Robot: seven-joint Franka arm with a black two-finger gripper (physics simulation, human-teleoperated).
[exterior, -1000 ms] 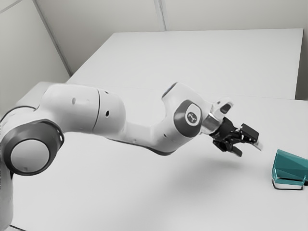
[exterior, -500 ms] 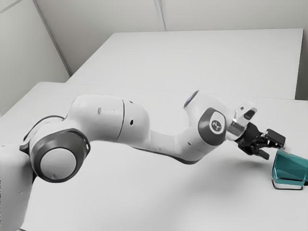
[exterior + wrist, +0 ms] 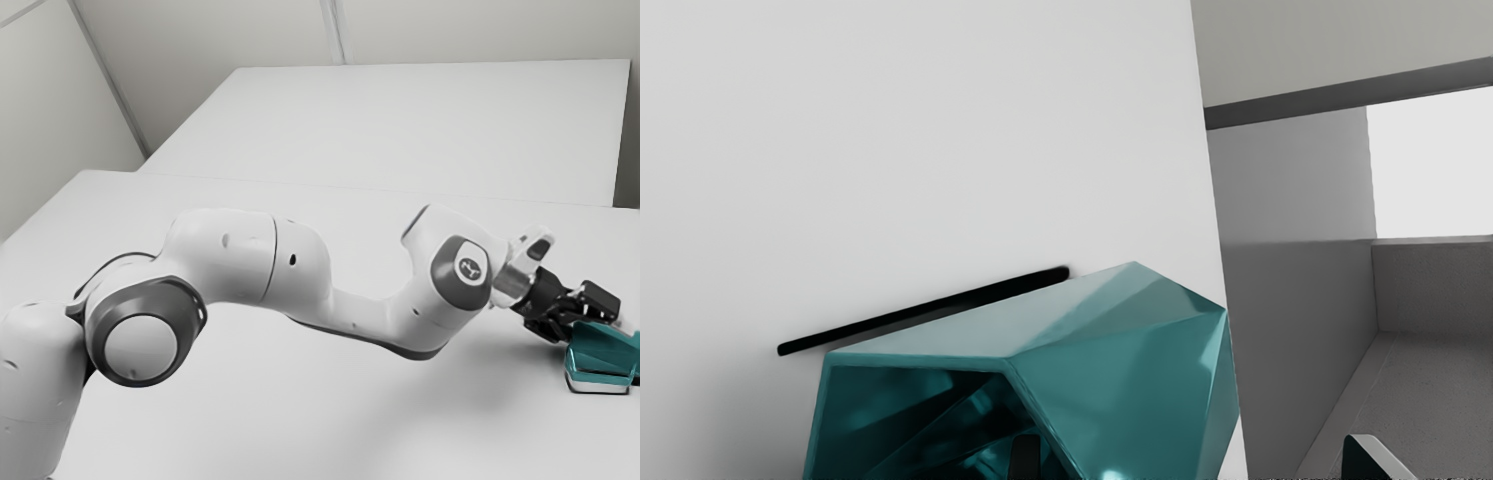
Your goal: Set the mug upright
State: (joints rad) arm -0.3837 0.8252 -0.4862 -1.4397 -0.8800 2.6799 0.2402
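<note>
Mug point(image 3: 602, 362) lies sideways, arm point(image 3: 235, 260) outstretched, spread gripper point(image 3: 603, 330) straddling its wall.

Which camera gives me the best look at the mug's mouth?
The wrist view: it looks into the mug's mouth, showing inner walls, though one fingertip of the hand covers part. The exterior view shows the mug's outer side, cut off at that view's right edge.

The mug point(image 3: 1133, 387) is teal, the hand point(image 3: 600, 330) black, the arm point(image 3: 235, 258) white and grey, the table point(image 3: 250, 430) whitish.
</note>
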